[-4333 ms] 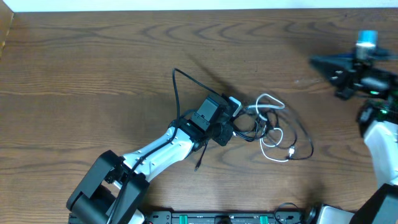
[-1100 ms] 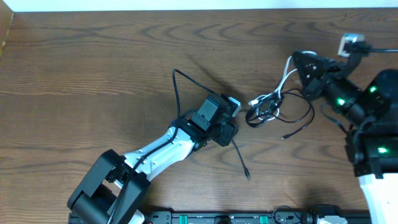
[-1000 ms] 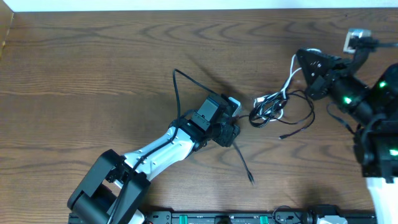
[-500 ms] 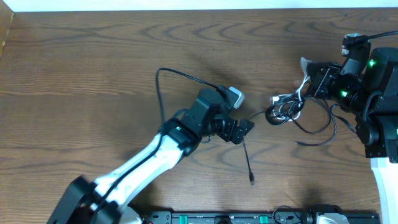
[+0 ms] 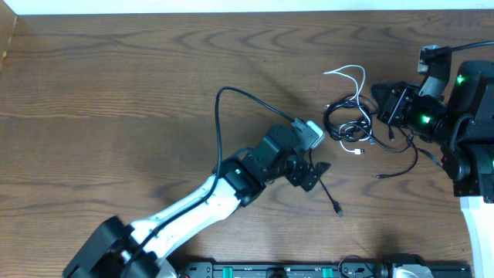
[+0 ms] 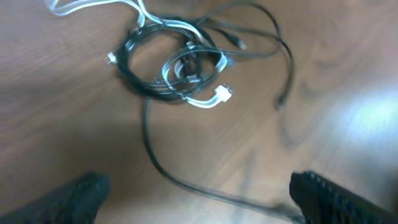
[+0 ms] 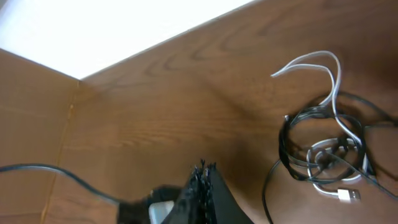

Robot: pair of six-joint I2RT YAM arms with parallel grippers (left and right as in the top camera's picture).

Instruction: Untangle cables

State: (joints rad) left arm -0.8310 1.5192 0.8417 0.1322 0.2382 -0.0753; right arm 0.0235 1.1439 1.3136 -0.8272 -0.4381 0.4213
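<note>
The cables (image 5: 351, 127) lie in a small bundle of black and white loops on the wooden table, right of centre. A white loop sticks out behind it. One black strand (image 5: 332, 197) trails toward the front. My left gripper (image 5: 311, 174) stands wide open just left of the bundle. In the left wrist view that strand (image 6: 186, 186) runs between its dark fingers (image 6: 81, 196), with the bundle (image 6: 174, 65) ahead. My right gripper (image 5: 378, 99) is shut, right of the bundle, and nothing shows between its fingertips (image 7: 202, 177). The bundle (image 7: 323, 149) lies to its right in the right wrist view.
The left arm's thick black wire (image 5: 220, 116) arches over the table behind the arm. A brown wall (image 7: 31, 124) stands at the table's far left. The arms' base rail (image 5: 278, 270) runs along the front edge.
My left gripper has opened wide and moved right toward the bundle. The bundle has come away from my right gripper and lies spread on the table, its white loop free.
</note>
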